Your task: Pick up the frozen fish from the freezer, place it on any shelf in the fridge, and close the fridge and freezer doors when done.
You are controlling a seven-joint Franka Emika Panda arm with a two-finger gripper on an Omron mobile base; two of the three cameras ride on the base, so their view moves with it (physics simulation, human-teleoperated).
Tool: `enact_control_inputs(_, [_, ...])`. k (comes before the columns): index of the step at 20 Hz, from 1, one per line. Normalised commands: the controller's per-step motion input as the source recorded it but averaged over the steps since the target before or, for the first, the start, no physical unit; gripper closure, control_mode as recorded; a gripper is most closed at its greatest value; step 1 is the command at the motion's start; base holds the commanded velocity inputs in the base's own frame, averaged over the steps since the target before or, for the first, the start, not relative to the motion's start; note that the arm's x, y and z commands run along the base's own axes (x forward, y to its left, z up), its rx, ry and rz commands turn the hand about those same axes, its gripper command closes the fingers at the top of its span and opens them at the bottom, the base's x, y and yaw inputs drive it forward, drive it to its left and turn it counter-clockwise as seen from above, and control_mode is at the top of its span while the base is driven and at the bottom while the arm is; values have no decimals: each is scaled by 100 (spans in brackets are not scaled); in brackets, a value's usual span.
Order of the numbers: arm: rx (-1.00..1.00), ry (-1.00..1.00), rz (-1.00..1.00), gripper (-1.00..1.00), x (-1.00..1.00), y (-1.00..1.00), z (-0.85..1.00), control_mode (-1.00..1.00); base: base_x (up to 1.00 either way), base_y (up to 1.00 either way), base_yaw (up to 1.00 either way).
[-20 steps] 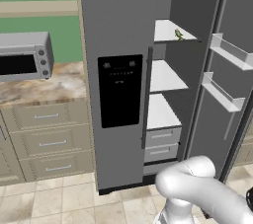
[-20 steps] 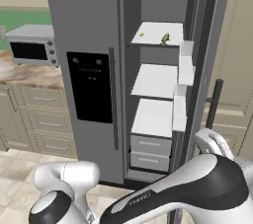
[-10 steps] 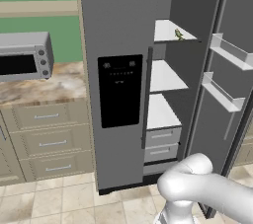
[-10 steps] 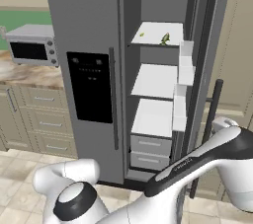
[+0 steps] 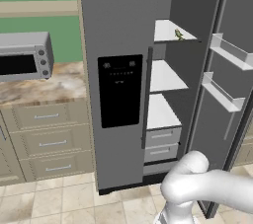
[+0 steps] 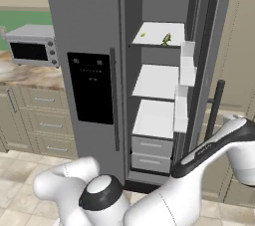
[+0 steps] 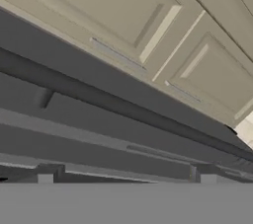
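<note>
Over the last second we saw only the arm [image 6: 209,145] swing rightward while its jaws stayed wide and empty, the frozen fish [image 6: 166,39] already lying on the fridge's [image 5: 170,77] top shelf.

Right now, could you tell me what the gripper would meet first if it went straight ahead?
Probably the grey fridge door, near its dark bar handle; depth is hard to judge.
</note>
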Motion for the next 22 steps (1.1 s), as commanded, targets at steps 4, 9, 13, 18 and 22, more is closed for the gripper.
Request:
enact_control_inputs(4, [0,0,0,-100,70,-43,-12,-100,0,0,0])
enact_control_inputs(9, [0,0,0,-100,68,-25,-15,-100,0,0,0])
enact_control_inputs(13, [0,0,0,-100,74,-30,-21,-100,0,0,0])
enact_control_inputs(18, [0,0,1,-100,63,-4,-9,-100,0,0,0])
enact_control_inputs(22, [0,0,7,-100,74,20,0,-100,0,0,0])
